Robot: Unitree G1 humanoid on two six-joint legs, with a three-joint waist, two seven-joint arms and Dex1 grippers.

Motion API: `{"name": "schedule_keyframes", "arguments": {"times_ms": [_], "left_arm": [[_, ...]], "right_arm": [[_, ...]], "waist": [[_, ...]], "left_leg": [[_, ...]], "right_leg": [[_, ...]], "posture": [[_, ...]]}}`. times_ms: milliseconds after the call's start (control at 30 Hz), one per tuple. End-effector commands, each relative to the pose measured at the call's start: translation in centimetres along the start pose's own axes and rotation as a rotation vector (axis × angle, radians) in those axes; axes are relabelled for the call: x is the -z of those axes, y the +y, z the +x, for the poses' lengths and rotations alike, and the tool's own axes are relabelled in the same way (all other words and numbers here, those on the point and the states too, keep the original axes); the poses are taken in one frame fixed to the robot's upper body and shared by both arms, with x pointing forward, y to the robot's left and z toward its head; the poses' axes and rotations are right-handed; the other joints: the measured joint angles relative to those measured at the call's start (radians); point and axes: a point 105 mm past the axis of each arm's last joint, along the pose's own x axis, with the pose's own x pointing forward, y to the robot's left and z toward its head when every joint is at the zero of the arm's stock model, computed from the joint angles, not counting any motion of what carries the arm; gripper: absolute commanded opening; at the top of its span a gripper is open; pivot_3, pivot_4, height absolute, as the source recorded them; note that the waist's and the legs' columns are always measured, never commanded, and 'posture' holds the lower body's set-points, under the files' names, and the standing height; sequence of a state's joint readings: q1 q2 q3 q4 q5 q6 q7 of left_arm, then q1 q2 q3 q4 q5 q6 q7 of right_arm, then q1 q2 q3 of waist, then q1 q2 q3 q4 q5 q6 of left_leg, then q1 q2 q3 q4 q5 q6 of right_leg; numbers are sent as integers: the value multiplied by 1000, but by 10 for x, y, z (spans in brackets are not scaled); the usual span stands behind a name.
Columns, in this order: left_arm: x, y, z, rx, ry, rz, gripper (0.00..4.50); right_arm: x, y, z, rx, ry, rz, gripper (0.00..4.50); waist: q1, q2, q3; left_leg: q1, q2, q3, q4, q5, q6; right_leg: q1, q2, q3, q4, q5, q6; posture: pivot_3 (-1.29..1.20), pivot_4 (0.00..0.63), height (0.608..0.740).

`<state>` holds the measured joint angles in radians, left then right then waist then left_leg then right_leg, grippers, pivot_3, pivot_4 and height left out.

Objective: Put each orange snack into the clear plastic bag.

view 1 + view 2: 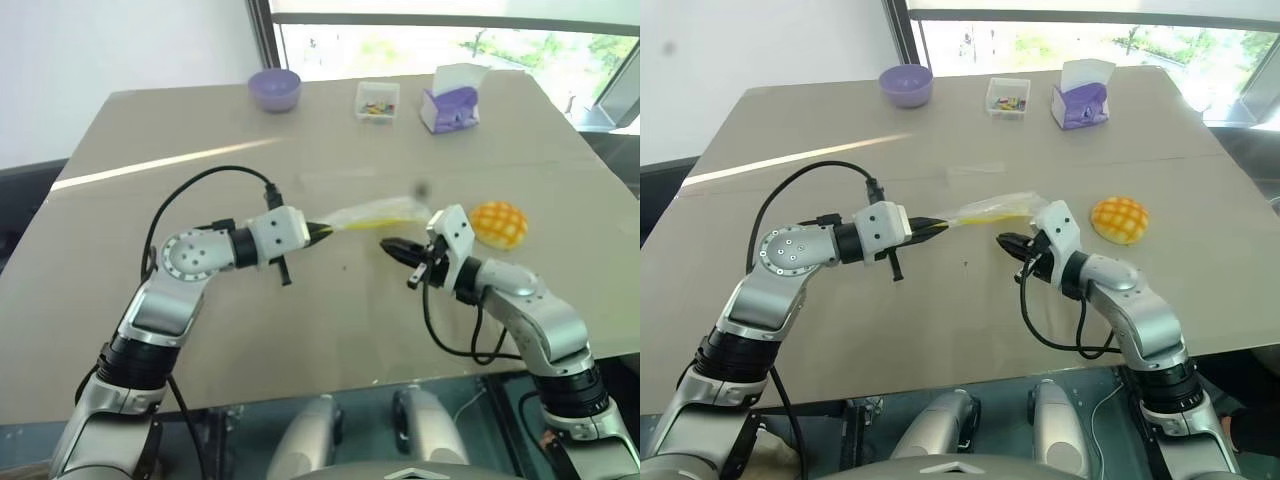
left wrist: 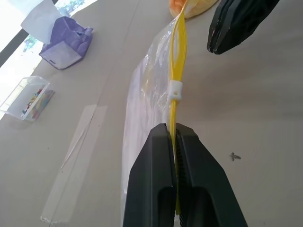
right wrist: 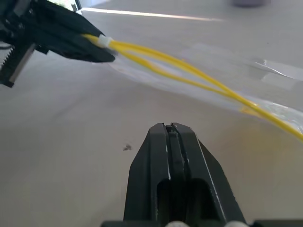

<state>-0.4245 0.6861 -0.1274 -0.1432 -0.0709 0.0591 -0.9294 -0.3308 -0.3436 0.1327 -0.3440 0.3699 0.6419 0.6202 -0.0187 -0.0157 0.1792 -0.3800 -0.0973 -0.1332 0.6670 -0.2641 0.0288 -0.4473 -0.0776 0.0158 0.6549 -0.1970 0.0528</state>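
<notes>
Bag (image 1: 375,213) pinched in left hand (image 1: 322,233) — right hand (image 1: 390,246) clenched empty — snack (image 1: 499,222) beside.

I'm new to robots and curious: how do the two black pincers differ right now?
The left pincer is shut on the yellow seal strip of the clear plastic bag, holding that end off the cardboard-covered table. The right pincer is shut on nothing, just short of the bag. The round orange criss-cross bun lies beside the right one. Both are black and point toward each other.

Likely an office or lab: a plain beige counter (image 1: 150,300) set beside a large window (image 1: 450,40), against a bare white wall (image 1: 100,50).
</notes>
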Motion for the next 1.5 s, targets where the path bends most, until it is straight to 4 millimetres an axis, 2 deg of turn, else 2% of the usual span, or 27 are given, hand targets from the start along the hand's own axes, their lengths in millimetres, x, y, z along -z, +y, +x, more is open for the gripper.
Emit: {"name": "schedule_keyframes", "arguments": {"times_ms": [33, 500, 667, 900, 1100, 1233, 1300, 1500], "left_arm": [[-11, 6, -1, -15, -25, 45, 0], [-11, 4, 0, -11, -24, 51, 0], [-12, 3, 1, -10, -29, 52, 0], [-14, 2, 1, -7, -41, 50, 0], [-14, 2, 0, -7, -38, 48, 0], [-10, 2, 1, -11, -15, 53, 0], [-6, 7, 3, -38, 8, 54, 0], [-1, 37, 8, -221, 46, 23, 0]], "right_arm": [[-27, 3, 1, -5, -101, -38, 57], [-41, 10, 7, -54, -150, -13, 57], [-43, -1, 1, -48, -154, -3, 57], [-28, -23, -4, -31, -96, 6, 57], [-24, -23, -5, -57, -96, 12, 57], [-27, -16, -10, -97, -139, 38, 57], [-29, -19, -12, -75, -164, 42, 57], [-48, -56, -12, 220, -327, -32, 57]], "waist": [[1, 0, 0], [3, 0, 0], [3, 0, 0], [4, 0, 0], [3, 0, 0], [4, 0, 0], [5, 0, 0], [4, 0, 0]], "left_leg": [[0, 0, 0, 0, 0, 0], [0, 0, 0, 0, 0, 0], [-1, 0, 0, 0, 0, 0], [-1, 0, 0, 0, 0, 0], [-1, 0, 0, 0, 0, 0], [-1, 0, 0, 0, 0, 0], [-1, 0, 0, 0, 0, 0], [0, 0, 0, 0, 0, 0]], "right_leg": [[0, 0, 0, 0, 0, 0], [0, 0, 0, -1, 0, 0], [0, 0, 0, -1, 0, 0], [0, 0, 0, -1, 0, 0], [0, 0, 0, -1, 0, 0], [0, 0, 0, -2, 0, 0], [0, 0, 0, -2, 0, 0], [0, 0, 0, -1, 0, 0]], "posture": [[0, 150, 740], [0, 150, 740], [0, 150, 740], [0, 150, 740], [0, 150, 740], [0, 150, 740], [0, 150, 740], [0, 150, 740]]}}
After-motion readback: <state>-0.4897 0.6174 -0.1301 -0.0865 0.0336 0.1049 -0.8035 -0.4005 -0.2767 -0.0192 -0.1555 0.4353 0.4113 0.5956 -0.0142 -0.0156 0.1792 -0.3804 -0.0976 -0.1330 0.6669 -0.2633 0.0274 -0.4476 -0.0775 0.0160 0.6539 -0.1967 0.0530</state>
